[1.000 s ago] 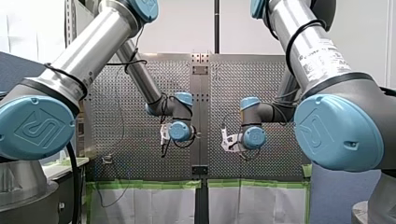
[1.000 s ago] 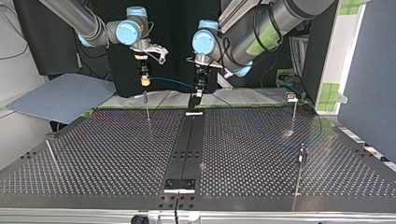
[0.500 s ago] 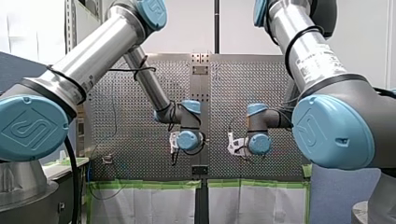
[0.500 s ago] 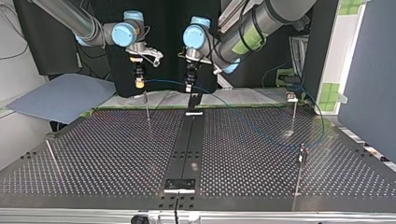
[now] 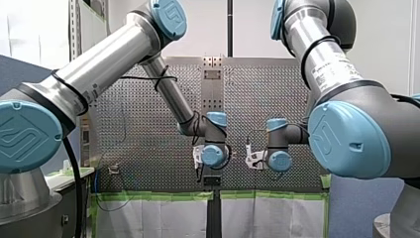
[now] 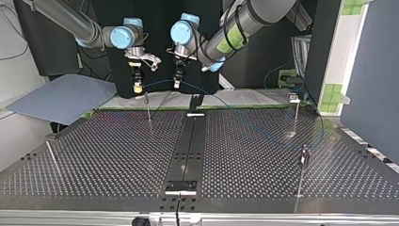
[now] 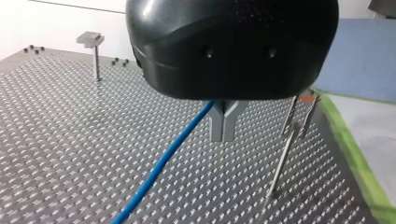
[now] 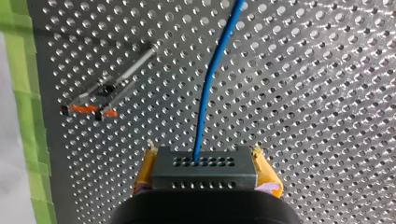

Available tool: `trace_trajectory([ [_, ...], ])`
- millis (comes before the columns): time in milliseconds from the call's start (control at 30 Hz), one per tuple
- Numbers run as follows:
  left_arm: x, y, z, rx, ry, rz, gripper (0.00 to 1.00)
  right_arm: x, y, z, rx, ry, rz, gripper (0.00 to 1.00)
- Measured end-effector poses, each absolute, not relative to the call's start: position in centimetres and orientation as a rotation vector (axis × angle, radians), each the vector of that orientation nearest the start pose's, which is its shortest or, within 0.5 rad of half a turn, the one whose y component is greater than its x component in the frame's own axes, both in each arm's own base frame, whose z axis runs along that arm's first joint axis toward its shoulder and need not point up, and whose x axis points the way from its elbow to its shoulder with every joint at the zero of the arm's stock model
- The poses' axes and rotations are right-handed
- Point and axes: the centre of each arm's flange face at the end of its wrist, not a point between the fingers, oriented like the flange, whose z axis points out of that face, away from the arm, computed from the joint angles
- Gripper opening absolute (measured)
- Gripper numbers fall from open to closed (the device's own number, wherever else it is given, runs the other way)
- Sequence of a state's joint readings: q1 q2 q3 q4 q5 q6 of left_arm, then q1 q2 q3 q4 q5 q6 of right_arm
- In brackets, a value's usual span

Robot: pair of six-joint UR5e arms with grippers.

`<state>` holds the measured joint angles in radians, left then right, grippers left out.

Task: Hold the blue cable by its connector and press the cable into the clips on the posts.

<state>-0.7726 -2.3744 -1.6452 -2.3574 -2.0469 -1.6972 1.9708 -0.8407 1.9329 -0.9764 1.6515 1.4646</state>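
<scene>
Near the post [image 7: 282, 163]: right gripper [image 8: 203, 159] fingers pinch the connector [image 8: 205, 173]; left gripper [image 7: 225, 122] fingers nip the cable [image 7: 159, 168], apparently stretching it level for the clip [image 7: 303, 99].

blue cable [image 7: 159, 168]: runs off frame edge | its grasped end: hidden behind left pincer [image 7: 223, 135] housing

Even light — glare speckles the perforated table [image 8: 327, 93].
</scene>
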Motion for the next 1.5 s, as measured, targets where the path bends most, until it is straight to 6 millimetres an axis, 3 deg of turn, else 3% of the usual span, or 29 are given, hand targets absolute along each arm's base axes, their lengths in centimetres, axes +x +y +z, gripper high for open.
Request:
trace_trajectory([
  [500, 39.0, -55.2, -0.3, 0.152, 1.662, -0.275, 0.00, 30.3, -47.6, 1.1, 1.586, -0.987, 1.239, 0.00],
  [833, 39.8, -56.3, -3.1, 0.138, 1.668, -0.257, 0.00, 28.5, -48.1, -3.3, 1.608, -0.992, 1.235, 0.00],
  [1067, 39.9, -57.4, -5.5, 0.151, 1.695, -0.248, 0.00, 27.1, -49.0, -5.0, 1.605, -1.004, 1.228, 0.00],
  [1233, 40.1, -58.1, -5.6, 0.140, 1.685, -0.259, 0.00, 26.2, -50.1, -6.7, 1.608, -1.017, 1.224, 0.00],
  [1500, 40.9, -59.3, -4.7, 0.112, 1.652, -0.278, 0.00, 23.9, -52.2, -7.8, 1.593, -1.046, 1.214, 0.00],
])
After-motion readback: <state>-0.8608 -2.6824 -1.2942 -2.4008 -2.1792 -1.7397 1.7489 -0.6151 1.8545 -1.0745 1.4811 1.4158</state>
